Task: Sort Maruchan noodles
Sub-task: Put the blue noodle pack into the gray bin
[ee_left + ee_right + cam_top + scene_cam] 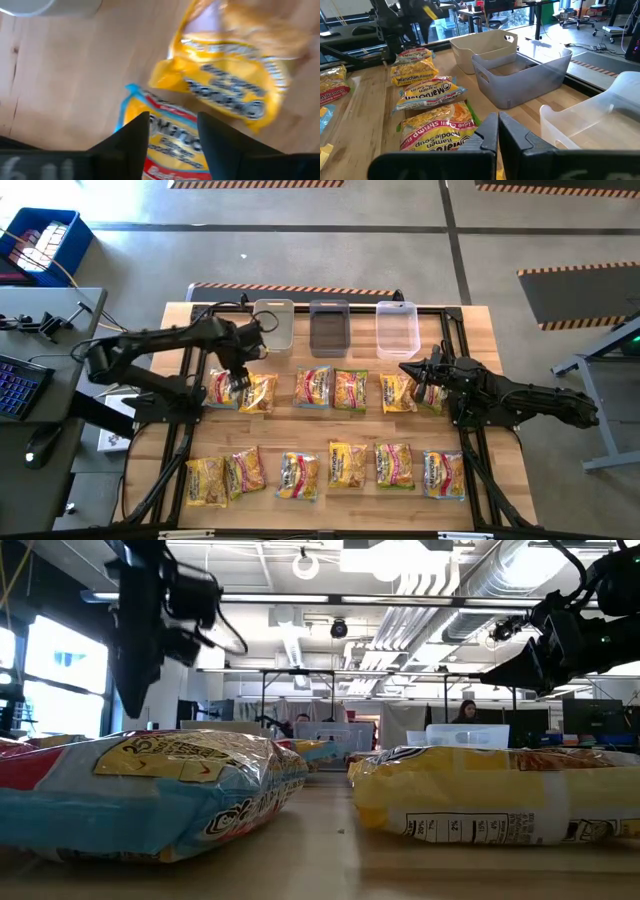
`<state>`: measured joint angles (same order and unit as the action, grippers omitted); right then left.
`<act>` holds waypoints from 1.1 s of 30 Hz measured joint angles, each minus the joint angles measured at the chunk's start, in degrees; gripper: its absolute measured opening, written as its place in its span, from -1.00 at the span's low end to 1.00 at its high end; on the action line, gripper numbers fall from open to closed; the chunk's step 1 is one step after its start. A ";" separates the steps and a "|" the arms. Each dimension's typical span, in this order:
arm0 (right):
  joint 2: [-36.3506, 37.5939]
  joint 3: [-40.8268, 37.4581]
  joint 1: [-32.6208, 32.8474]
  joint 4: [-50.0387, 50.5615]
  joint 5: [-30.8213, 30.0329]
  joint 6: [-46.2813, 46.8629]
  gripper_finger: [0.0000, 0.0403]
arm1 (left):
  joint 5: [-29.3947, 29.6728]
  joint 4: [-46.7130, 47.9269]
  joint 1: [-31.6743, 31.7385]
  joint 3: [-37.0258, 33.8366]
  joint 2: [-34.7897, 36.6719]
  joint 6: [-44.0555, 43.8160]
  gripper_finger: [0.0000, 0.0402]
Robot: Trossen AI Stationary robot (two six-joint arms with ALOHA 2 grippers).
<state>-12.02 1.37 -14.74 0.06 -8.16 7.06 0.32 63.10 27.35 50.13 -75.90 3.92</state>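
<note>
Maruchan noodle packets lie flat on the wooden table in two rows, several in the far row (pixel 312 387) and several in the near row (pixel 347 464). My left gripper (pixel 238 380) points down, open, over the far row's left end. In its wrist view the left gripper (pixel 172 132) hovers above a red, blue and yellow packet (pixel 170 147), with a yellow packet (pixel 230 75) beside that one. In the low view its fingers (pixel 132 690) hang clear above the packets. My right gripper (pixel 412 368) waits shut near the far row's right end, its fingers (pixel 497 132) together.
Three rectangular tubs stand along the table's far edge: a beige one (pixel 273 325), a dark one (pixel 329 327) and a clear one (pixel 398 328). A keyboard (pixel 15 385) sits on a desk left of the table. Bare wood runs between the two rows.
</note>
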 joint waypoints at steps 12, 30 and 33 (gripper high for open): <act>0.01 0.02 0.00 0.01 -0.02 0.01 -1.00 | 2.58 -0.96 6.89 0.02 -12.28 9.21 0.04; -0.01 0.02 0.00 -0.01 -0.02 0.01 -1.00 | -7.75 1.81 9.51 0.00 -18.94 12.40 -0.62; 0.00 0.00 0.00 -0.01 -0.02 0.01 -1.00 | -9.03 3.10 9.51 -0.02 -17.90 12.73 -0.91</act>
<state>-12.02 1.37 -14.74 0.05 -8.18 7.07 -8.71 66.20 36.86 50.11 -93.80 16.64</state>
